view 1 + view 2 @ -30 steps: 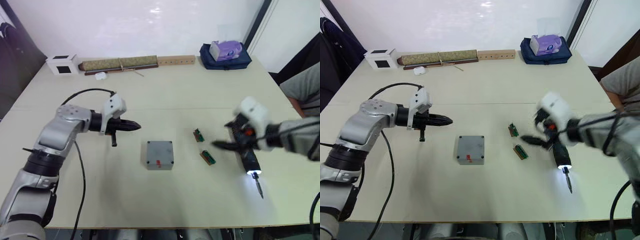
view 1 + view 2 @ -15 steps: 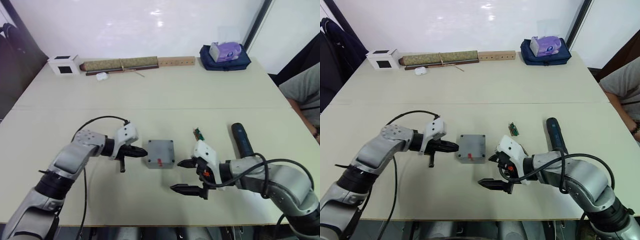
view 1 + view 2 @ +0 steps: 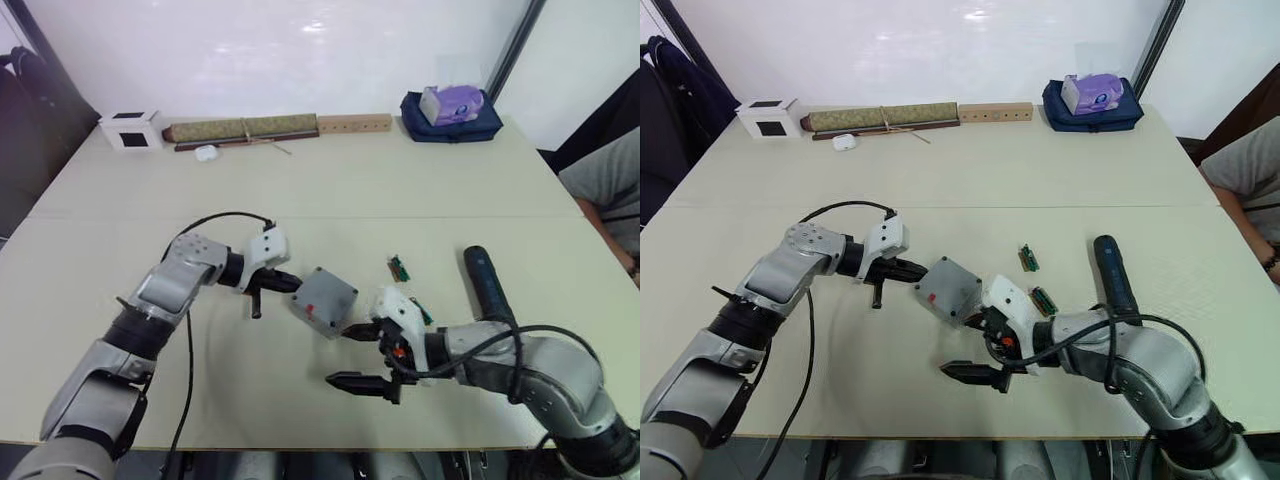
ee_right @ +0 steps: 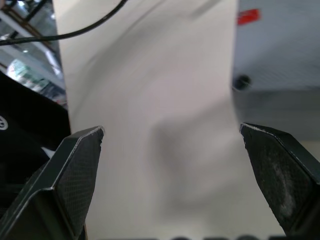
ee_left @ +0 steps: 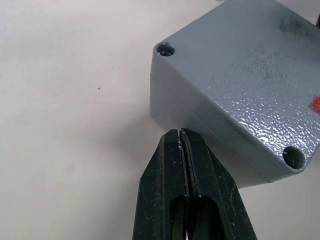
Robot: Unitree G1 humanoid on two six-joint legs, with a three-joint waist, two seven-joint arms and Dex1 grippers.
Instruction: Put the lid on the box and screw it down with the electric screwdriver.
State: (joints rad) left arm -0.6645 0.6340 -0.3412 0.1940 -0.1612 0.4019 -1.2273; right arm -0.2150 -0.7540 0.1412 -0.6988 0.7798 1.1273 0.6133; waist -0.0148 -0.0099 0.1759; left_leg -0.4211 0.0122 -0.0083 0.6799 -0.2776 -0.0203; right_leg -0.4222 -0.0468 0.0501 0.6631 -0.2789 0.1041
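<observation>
Grey box with a small red mark and corner screw holes, lying turned at an angle on the beige counter between the two hands. The left hand has its two black fingers pressed together, their tips at the box's near side wall (touching or just short of it; the left wrist view does not settle which). The right hand is spread wide: one finger lies close beside the box's right corner, the other sits well clear of it toward the counter's front edge. The electric screwdriver, black with a dark blue middle, lies on the counter to the right, apart from both hands. Two small green strips rest between box and screwdriver. Along the far edge: a white cube, a long roll, a wooden bar and a tissue pack on a dark blue bag.
</observation>
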